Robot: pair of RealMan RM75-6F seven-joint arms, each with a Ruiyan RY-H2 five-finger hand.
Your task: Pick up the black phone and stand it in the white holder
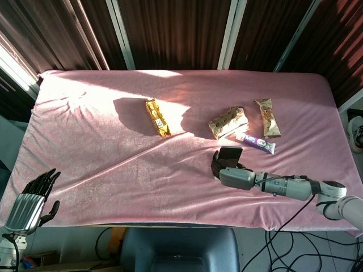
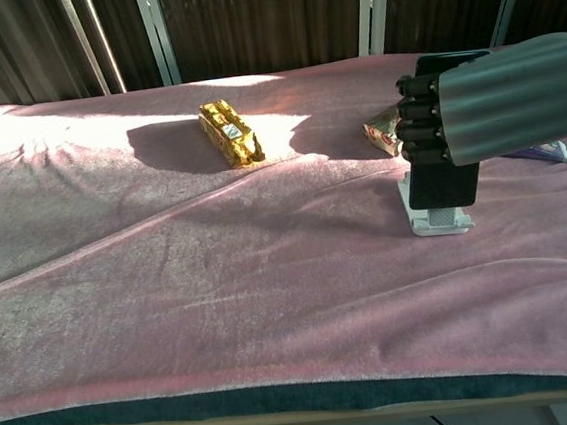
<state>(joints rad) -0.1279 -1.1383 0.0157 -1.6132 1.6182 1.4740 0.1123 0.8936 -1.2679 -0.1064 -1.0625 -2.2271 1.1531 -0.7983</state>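
My right hand grips the black phone upright, fingers wrapped around its upper part. The phone's lower end is still just above the ledge of the white holder, whose base shows just under it on the pink cloth. In the head view the phone stands at the right hand, and the holder is mostly hidden there. My left hand hangs off the table's front left corner, fingers apart and holding nothing.
A yellow snack bar lies mid-table. A patterned snack pack, a tan wrapper and a purple bar lie behind the holder. The pink cloth covers the table; dark curtains stand behind.
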